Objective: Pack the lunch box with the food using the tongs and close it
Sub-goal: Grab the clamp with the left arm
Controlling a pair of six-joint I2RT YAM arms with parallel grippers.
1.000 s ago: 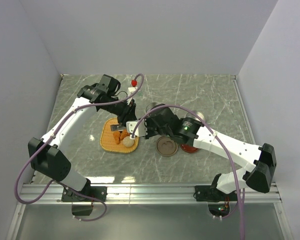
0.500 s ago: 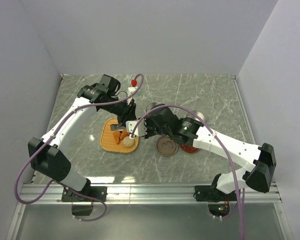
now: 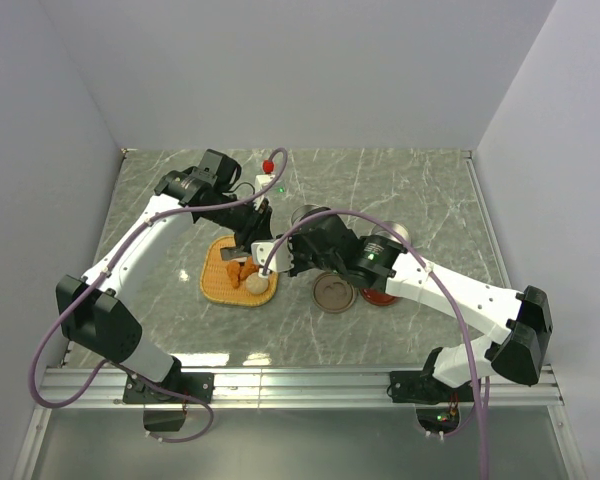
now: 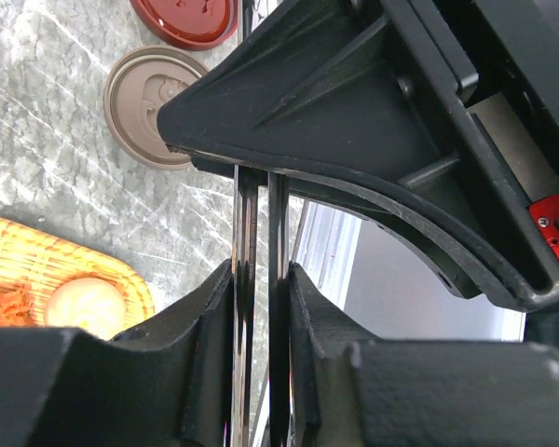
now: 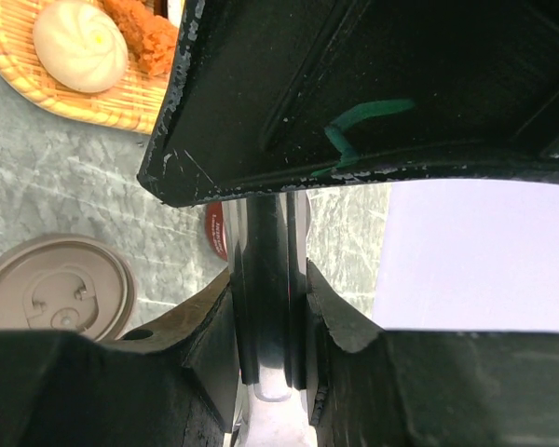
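The silver tongs (image 4: 247, 214) hang between both grippers above the woven tray (image 3: 215, 285). My left gripper (image 4: 261, 279) is shut on their two thin arms. My right gripper (image 5: 270, 289) is shut on the tongs (image 5: 270, 279) near their rounded, joined end. In the top view the left gripper (image 3: 257, 228) and right gripper (image 3: 277, 258) meet over the tray's far right corner. On the tray lie orange-brown nuggets (image 3: 242, 268) and a pale ball (image 3: 256, 283), both also in the right wrist view: nugget (image 5: 135, 23), ball (image 5: 79, 47). A red round lid lies right of the tray.
A brown round lid (image 3: 334, 293) lies flat between the tray and the red lid, under the right forearm. A small red-topped white piece is part of the left arm's wrist. Grey walls close the table on three sides.
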